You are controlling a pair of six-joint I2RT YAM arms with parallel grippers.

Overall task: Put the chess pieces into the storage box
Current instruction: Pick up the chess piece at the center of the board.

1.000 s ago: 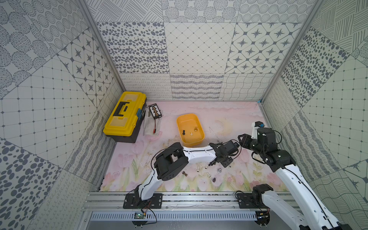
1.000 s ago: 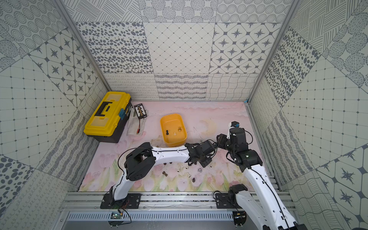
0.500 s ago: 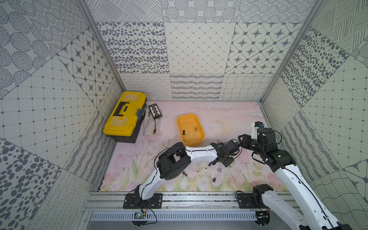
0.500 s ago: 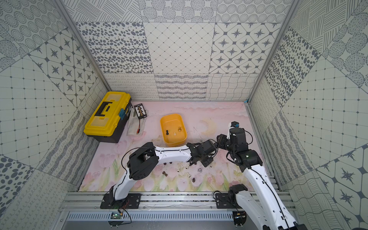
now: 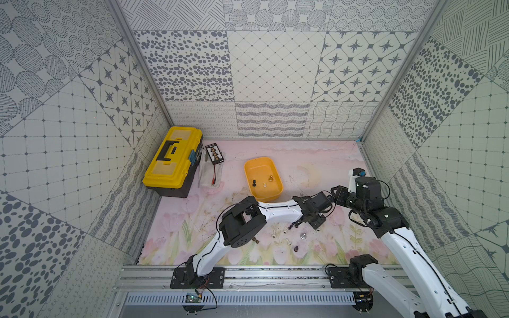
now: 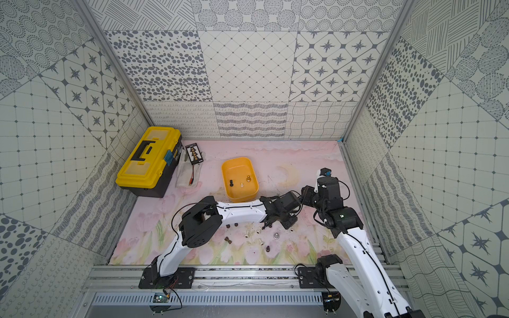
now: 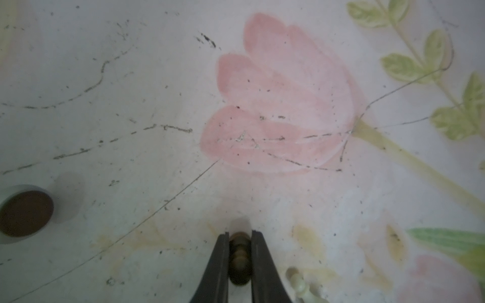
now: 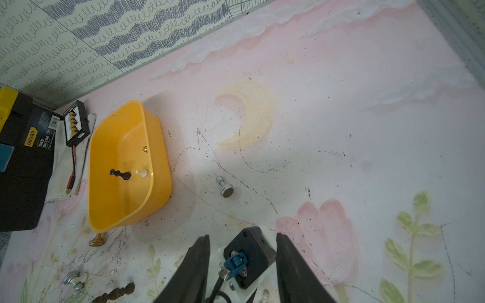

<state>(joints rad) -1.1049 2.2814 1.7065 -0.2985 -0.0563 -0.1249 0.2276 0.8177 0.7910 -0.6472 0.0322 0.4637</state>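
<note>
Brass-coloured chess piece [image 7: 238, 262] sits pinched in the closed left gripper [image 7: 239, 236] down at the mat [image 7: 105, 65], apart from the orange storage box [image 5: 260, 170]. Only 3 pieces [image 5: 254, 183] lie in the box, several more litter the mat, and the right gripper [image 8: 243, 236] hangs open, empty.

Bright, even light falls from overhead, so shadows are short and soft: the storage box [image 8: 105, 147] casts a pale one on the tabletop [image 8: 341, 131] just beside it. Both top views are crisp, though the patterned walls bow outward towards the corners. The left wrist view is dimmer, greyish and soft all over. There the left claw [image 7: 238, 233] and the brass chess piece [image 7: 238, 259] in it are blurred.
</note>
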